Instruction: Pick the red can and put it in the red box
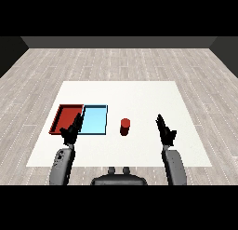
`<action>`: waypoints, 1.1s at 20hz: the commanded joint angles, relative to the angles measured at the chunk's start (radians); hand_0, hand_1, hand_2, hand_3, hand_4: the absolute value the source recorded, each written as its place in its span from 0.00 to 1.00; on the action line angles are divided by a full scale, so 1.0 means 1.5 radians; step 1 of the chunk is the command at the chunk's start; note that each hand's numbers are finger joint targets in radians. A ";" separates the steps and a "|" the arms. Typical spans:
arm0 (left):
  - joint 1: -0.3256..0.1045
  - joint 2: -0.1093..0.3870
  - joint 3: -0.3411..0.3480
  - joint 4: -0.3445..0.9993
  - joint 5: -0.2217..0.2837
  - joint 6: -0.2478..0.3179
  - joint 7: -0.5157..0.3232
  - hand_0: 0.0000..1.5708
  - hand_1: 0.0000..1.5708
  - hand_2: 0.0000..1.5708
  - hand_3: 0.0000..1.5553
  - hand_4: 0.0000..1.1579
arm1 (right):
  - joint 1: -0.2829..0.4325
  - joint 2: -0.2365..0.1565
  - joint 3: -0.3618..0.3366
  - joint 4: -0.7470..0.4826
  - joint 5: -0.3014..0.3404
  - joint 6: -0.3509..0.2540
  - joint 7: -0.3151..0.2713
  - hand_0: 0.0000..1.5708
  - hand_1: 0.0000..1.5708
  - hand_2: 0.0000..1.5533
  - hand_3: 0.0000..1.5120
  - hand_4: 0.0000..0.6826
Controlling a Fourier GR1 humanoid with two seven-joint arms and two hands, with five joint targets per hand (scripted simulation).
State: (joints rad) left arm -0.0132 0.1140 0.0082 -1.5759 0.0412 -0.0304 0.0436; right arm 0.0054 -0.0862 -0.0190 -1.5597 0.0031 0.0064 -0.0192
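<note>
— White surface (139, 91) on a pale grey plank floor (116, 59), with a dark wall at the back. What sits furthest left?

— The red tray (65, 113), lying flat near the surface's left edge. Its right side touches the light blue tray (95, 119), so the two lie side by side.

— And the left hand (72, 130)?

— It stands over the near right corner of the red tray, fingers straight and pointing forward toward the seam between the trays. It holds nothing. Its grey forearm (62, 164) comes in from the lower left.

— Where is the red can (124, 126)?

— Upright on the bare surface, just right of the light blue tray and apart from it, roughly midway between the two hands. Neither hand touches it.

— The right side?

— The right hand (165, 130) is well to the right of the can, fingers straight and relaxed, pointing forward and up, holding nothing. Its forearm (174, 166) rises from the lower right.
</note>
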 commanded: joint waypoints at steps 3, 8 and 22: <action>0.003 -0.012 0.002 -0.001 -0.019 -0.004 -0.021 0.00 0.00 0.00 0.00 0.00 | 0.053 -0.005 -0.010 -0.054 -0.011 0.025 -0.013 0.00 0.00 0.00 0.00 0.00; -0.005 -0.046 0.008 -0.108 0.010 0.002 -0.190 0.00 0.00 0.00 0.00 0.00 | 0.053 0.000 -0.008 -0.115 -0.053 0.071 -0.143 0.00 0.00 0.00 0.00 0.00; 0.039 -0.053 0.017 -0.049 0.020 -0.040 -0.328 0.00 0.00 0.00 0.00 0.00 | 0.098 -0.021 -0.055 -0.050 -0.083 0.163 -0.264 0.00 0.00 0.00 0.00 0.00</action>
State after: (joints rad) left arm 0.0256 0.0433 0.0403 -1.6296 0.0715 -0.0885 -0.4334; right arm 0.1599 -0.0999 -0.0707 -1.6854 -0.1058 0.2072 -0.3739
